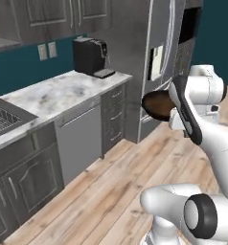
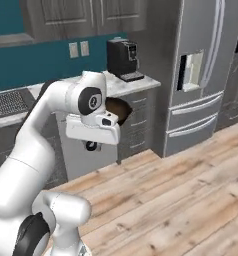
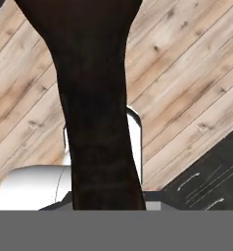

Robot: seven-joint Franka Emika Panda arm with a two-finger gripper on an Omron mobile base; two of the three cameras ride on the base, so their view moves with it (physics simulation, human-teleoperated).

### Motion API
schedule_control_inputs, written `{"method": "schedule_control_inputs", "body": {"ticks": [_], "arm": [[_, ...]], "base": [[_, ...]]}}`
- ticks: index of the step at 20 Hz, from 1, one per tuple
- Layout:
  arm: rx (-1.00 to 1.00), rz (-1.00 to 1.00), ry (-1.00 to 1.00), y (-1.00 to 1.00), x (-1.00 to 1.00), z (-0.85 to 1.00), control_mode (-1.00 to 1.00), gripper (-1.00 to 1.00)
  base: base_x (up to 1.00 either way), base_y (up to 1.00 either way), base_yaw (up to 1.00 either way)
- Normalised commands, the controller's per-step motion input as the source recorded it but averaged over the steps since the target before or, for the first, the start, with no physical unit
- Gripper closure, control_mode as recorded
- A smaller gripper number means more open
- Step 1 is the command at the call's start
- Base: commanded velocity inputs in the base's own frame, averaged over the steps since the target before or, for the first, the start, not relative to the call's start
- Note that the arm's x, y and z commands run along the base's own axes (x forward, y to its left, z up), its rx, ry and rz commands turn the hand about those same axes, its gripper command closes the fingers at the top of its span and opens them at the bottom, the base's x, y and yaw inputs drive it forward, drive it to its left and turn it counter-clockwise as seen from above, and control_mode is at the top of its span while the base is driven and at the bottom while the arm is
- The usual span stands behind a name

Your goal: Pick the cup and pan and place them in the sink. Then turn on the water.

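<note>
Hand view runs straight down the short black handle of the round dark cast-iron pan [image 3: 96,98], which fills the middle of the frame above wooden floor; the gripper [image 3: 101,206] appears clamped on that handle, though the fingertips themselves are hidden. Left base view has the pan at right of centre, held in the air beside the white arm, while the dark grey sink [image 1: 10,115] sits at the left edge. Gripped only by the handle, the heavy pan could twist or slip and fall to the floor.
</note>
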Motion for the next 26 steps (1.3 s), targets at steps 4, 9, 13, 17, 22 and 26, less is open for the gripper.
{"method": "schedule_control_inputs", "body": {"ticks": [4, 9, 13, 17, 22, 26], "arm": [[0.00, 0.00, 0.00, 0.00, 0.00, 0.00, 1.00, 1.00], [0.00, 0.00, 0.00, 0.00, 0.00, 0.00, 1.00, 1.00], [0.00, 0.00, 0.00, 0.00, 0.00, 0.00, 1.00, 1.00], [0.00, 0.00, 0.00, 0.00, 0.00, 0.00, 1.00, 1.00], [0.00, 0.00, 0.00, 0.00, 0.00, 0.00, 1.00, 1.00], [0.00, 0.00, 0.00, 0.00, 0.00, 0.00, 1.00, 1.00]], "base": [[0.00, 0.00, 0.74], [0.13, 0.37, 0.56], [0.51, 0.74, 0.31], [0.72, 0.62, 0.30], [0.67, 0.47, 0.37], [0.61, 0.30, 0.36]]}}
